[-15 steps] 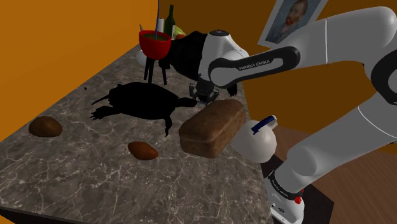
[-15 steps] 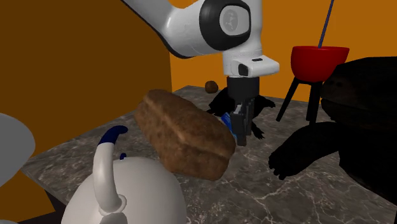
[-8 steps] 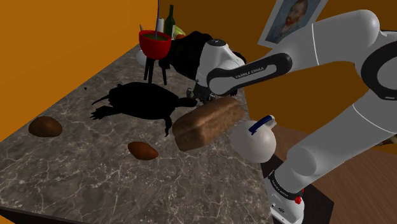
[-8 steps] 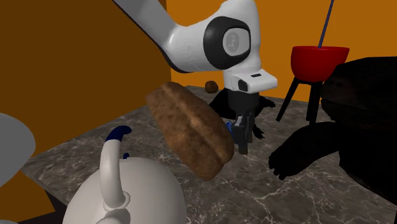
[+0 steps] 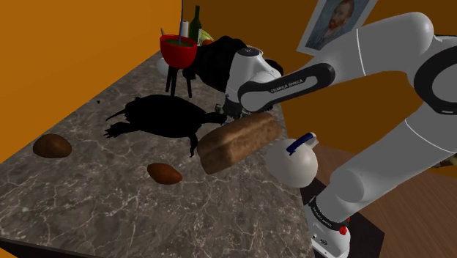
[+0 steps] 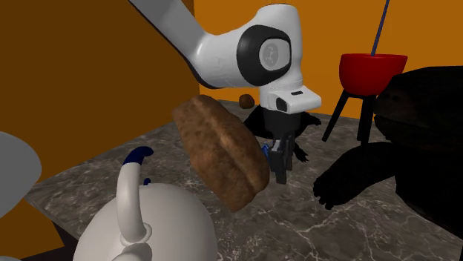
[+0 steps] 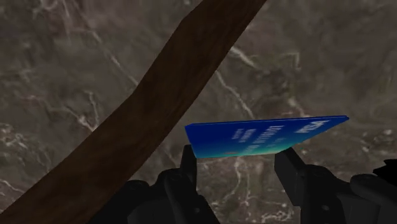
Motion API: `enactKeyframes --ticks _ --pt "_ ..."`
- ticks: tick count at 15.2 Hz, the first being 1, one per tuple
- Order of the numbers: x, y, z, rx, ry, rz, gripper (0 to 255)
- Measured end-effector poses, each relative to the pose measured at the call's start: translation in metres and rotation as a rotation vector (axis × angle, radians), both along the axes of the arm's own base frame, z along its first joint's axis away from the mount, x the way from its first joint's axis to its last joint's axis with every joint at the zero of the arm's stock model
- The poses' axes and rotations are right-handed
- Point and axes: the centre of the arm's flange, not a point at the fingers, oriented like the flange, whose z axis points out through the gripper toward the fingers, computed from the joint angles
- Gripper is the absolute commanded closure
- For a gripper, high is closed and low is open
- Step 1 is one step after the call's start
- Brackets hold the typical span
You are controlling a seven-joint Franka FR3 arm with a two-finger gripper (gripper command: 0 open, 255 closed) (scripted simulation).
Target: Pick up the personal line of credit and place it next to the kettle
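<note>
gripper (image 7: 236, 158): fingers partly closed, clasping blue card (image 7: 267, 137) at the fingertips | card: above the dark marbled desk (image 5: 110, 198), close to level, one end reaching past a finger | brown loaf (image 5: 238, 143): tilted, just beside gripper, between it and white kettle (image 5: 293, 163) | kettle: at desk edge, blue-tipped handle up

The blue card's (image 7: 264, 137) smaller print blurs beyond reading, and the bottom edge crops the white kettle (image 6: 148, 222).

1 card (image 7: 267, 135) | 1 loaf (image 5: 238, 142) | 1 kettle (image 5: 293, 163) | 1 turtle (image 5: 165, 117) | 2 brown lumps (image 5: 51, 145) (image 5: 164, 173)
</note>
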Motion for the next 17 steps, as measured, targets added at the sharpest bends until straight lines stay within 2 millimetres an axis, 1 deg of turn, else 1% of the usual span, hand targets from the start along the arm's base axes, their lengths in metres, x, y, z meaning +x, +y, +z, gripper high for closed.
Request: enactKeyframes --ticks 3,6,7,9,10,11,17 --pt "-0.004 -0.001 -0.004 -0.001 0.016 -0.001 0" --pt "-0.004 -0.001 -0.005 -0.001 0.018 -0.002 0" --pt "-0.004 0.001 0.001 -0.001 0.018 -0.001 0" --pt "-0.008 0.005 0.022 -0.002 0.017 -0.001 0" --pt "-0.006 0.007 0.034 -0.002 0.017 -0.001 0" --pt "-0.006 0.006 0.039 -0.001 0.017 -0.001 0" --pt "-0.007 0.006 0.043 -0.001 0.018 -0.001 0"
